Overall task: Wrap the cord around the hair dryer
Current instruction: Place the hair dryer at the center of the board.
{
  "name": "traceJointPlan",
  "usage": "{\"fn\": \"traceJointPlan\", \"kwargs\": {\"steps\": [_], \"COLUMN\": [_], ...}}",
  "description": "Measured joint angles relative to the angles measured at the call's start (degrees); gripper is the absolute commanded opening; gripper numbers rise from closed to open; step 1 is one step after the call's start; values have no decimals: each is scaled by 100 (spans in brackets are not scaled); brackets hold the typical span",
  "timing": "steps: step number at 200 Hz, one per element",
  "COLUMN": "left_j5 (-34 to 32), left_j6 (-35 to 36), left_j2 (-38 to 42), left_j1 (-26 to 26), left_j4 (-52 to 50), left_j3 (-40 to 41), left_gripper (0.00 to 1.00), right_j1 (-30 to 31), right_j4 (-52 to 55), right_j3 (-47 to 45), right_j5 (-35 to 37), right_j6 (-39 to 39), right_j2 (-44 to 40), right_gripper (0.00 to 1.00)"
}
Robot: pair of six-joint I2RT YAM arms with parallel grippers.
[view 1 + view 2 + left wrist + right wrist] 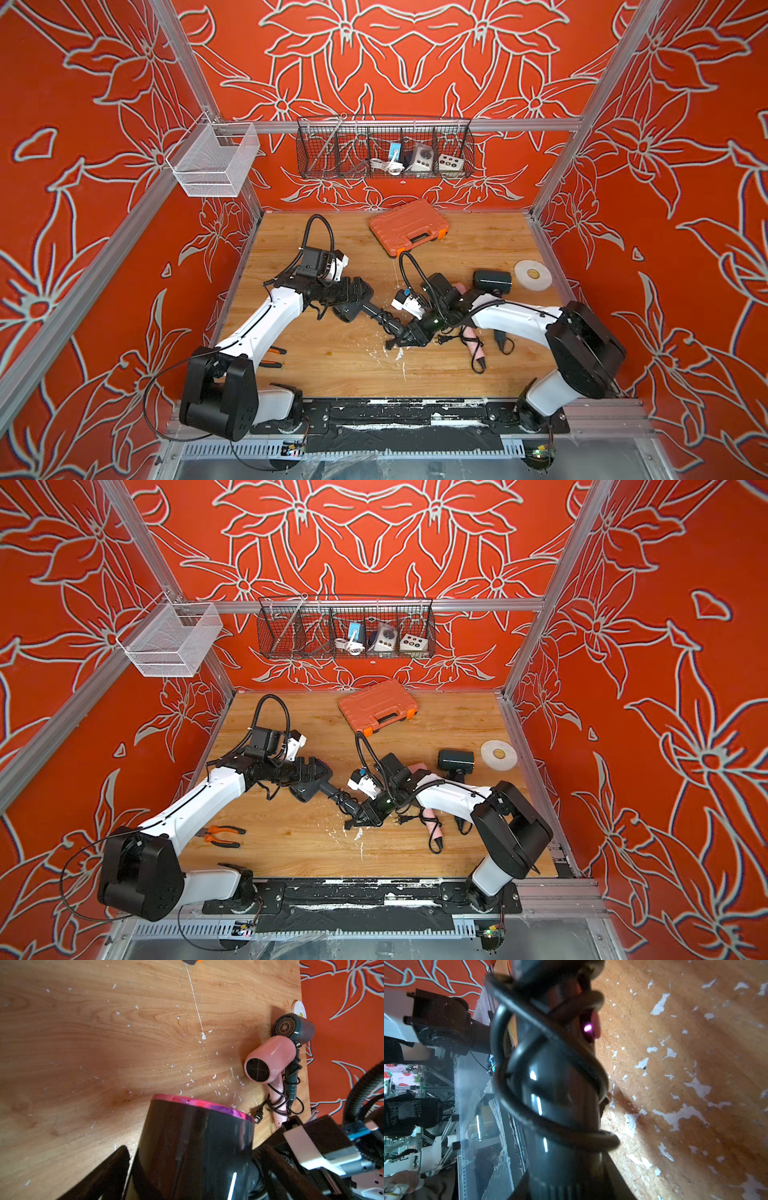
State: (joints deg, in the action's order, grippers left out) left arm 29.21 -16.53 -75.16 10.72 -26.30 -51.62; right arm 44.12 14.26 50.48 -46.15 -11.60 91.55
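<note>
The black hair dryer [347, 312] [305, 791] lies mid-table, its handle running toward the right arm. Its black cord [550, 1028] [384, 321] winds in several turns round the handle. My left gripper [359, 301] [196, 1151] straddles the pink-rimmed barrel [197, 1126]. It is open, and wood shows between one finger [110, 1167] and the barrel. My right gripper [405, 336] [361, 816] [566, 1172] is shut on the handle's end, just behind the last cord turn. The cord's free end is hidden.
By the right arm lie a pink hair dryer [270, 1057] [471, 340] and a dark teal one [295, 1026] [492, 280], cords wrapped, with a plug [442, 340] on the wood. Farther off are a tape roll [533, 274], an orange tool case [409, 226], pliers [222, 835] and a wire basket [384, 147].
</note>
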Motion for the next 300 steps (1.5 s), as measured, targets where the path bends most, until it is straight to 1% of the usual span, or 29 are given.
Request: {"fn": "traceJointPlan", "kwargs": {"steps": [25,44,63,116,122,135,142,153,180,196,237,255,260,300], "left_j5": [-140,-271,-271,-358,-367,-376,-391,-411,-452,-459,-479,-505,-520,-737], "left_j6": [-11,-35,-118,-284,-289,-289,-289,-289,-289,-289,-295,-299,-299,-295], "left_j2": [0,22,118,254,271,315,341,385,535,597,645,702,728,1097], "left_j1": [17,20,52,63,63,66,66,66,66,66,66,66,66,66], "left_j4": [92,103,155,271,278,278,271,260,232,232,227,221,221,223], "left_j3": [0,2,48,109,109,109,109,109,109,109,109,109,109,116], "left_gripper": [99,99,99,99,99,99,99,99,99,99,99,99,99,99], "right_j1": [-55,-140,-214,-286,-286,-286,-286,-286,-297,-297,-297,-297,-297,-302], "right_j4": [-76,-96,-57,74,94,118,120,155,262,387,658,734,758,1078], "right_j3": [2,4,2,-2,4,24,24,24,24,22,-22,-24,-24,44], "right_j5": [20,55,284,549,560,564,575,621,732,876,1224,1355,1386,1744], "right_j6": [-192,-345,-581,-627,-627,-629,-638,-688,-763,-800,-785,-769,-734,-551], "right_j2": [177,372,535,540,551,597,623,636,575,461,-7,-295,-372,-1058], "right_gripper": [0,0,0,0,9,33,43,53,68,75,85,94,98,98]}}
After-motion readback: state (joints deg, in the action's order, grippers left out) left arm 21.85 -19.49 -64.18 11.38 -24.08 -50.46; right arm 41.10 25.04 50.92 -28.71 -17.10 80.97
